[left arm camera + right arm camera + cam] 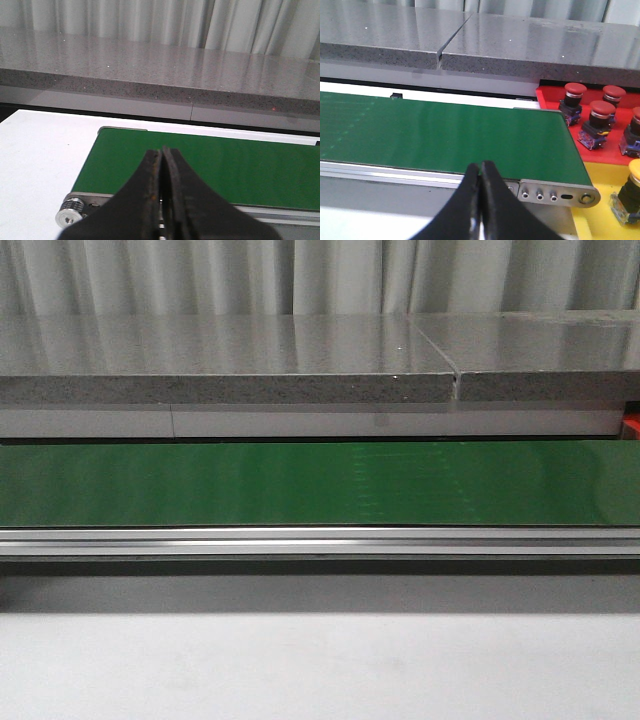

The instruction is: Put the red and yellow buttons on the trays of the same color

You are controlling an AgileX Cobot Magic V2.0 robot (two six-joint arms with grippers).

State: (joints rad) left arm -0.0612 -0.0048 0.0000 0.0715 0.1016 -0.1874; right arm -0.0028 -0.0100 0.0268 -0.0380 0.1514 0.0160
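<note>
Neither gripper shows in the front view. In the right wrist view my right gripper [480, 165] is shut and empty, its tips over the near rail of the green conveyor belt [445, 135]. Beyond the belt's end lies a red tray [547, 97] with several red buttons [602, 116] standing on it. Beside that, a yellow tray [605, 180] carries a yellow button [633, 192], cut off by the frame edge. In the left wrist view my left gripper [161, 150] is shut and empty above the belt's [225, 167] other end. A sliver of the red tray [632, 426] shows at the front view's right edge.
A grey stone counter [300, 360] runs behind the conveyor, with curtains above it. The belt's [320, 482] aluminium rail [320, 540] lies in front, then a pale tabletop [300, 660]. A roller end [70, 214] sticks out at the belt's left end.
</note>
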